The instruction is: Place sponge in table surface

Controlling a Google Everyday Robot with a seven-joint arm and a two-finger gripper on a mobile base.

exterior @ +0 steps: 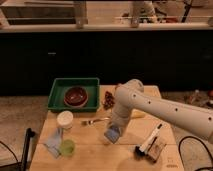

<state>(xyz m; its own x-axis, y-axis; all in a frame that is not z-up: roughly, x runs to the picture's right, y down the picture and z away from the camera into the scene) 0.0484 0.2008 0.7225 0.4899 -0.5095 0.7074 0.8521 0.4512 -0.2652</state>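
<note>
The sponge (113, 134) is a small blue-grey block held at the tip of my gripper (114, 131), above the middle of the wooden table (100, 156). The white arm reaches in from the right and bends down over the table centre. The gripper is shut on the sponge, which hangs slightly tilted well clear of the table surface.
A green tray (57, 97) with a dark red bowl (76, 96) sits at the back left. A white cup (65, 120), a green cup (66, 147) and a blue cloth (53, 144) stand at the left. A fork (92, 121) lies mid-table. A brush and block (152, 145) lie right. Snacks (108, 100) sit behind.
</note>
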